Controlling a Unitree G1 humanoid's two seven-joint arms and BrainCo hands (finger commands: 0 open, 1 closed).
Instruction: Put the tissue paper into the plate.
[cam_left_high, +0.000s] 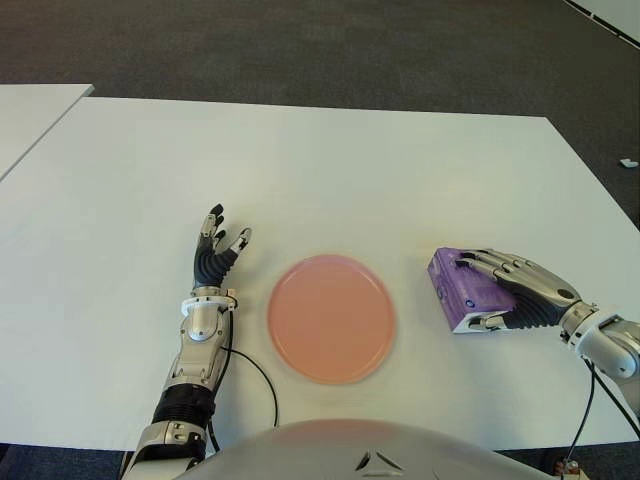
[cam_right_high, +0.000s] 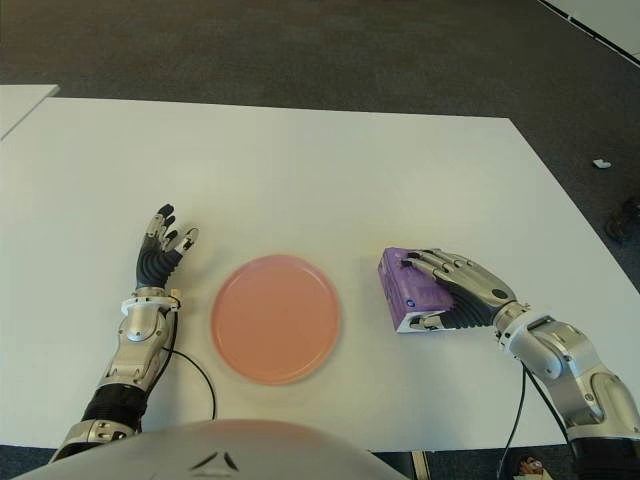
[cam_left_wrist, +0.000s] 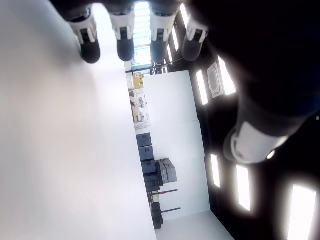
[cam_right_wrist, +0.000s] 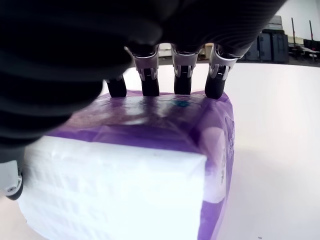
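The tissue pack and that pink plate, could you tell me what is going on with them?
The robot's right hand has its fingers laid over the purple tissue pack, which sits on the white table to the right of the pink plate. The plate holds nothing. The left hand shows open, left of the plate.

One white table (cam_left_high: 330, 170) bearing one pink plate (cam_left_high: 331, 318) and one purple pack of tissue paper (cam_left_high: 462, 287). Two robot hands: one left hand (cam_left_high: 213, 255) and one right hand (cam_left_high: 515, 290). A second table's corner (cam_left_high: 30, 110) appears alongside.
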